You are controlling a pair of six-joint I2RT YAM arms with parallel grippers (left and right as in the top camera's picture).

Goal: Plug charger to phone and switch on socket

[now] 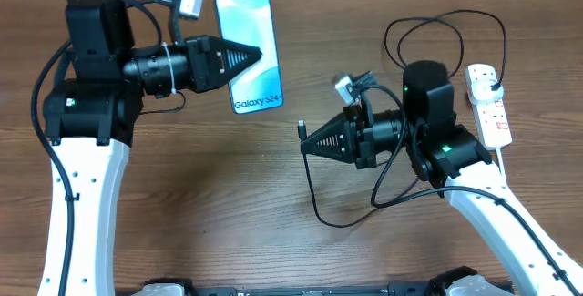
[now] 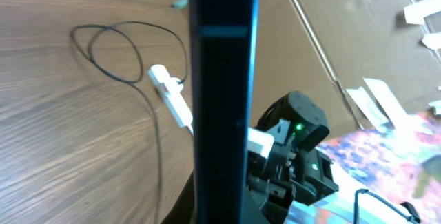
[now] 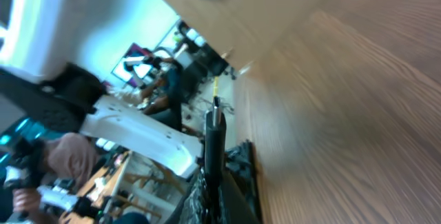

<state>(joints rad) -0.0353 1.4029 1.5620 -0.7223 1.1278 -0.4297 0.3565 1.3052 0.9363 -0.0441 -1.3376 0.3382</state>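
Wood-grain tabletop [image 1: 228, 196]; phone [image 1: 244, 23] screen reads "Galaxy S24+".
L hand [image 1: 257, 56] clamps phone edge; R hand [image 1: 304, 144] pinches charger [image 3: 215, 138] tip.

The phone [image 1: 244, 23] sits between the fingers of my left claw [image 1: 258, 56], at the far left part of the table [image 1: 209, 205]. My right claw [image 1: 303, 143] is to the right of it and nearer to me, apart from the phone, with the tip of the charger [image 1: 313, 200] pinched in it and facing away from me. The socket [image 1: 493, 118] lies at the table's right side, right of my right arm. The charger's plug sits at the socket's far end. Its cable loops behind my right arm and curls in front of it.
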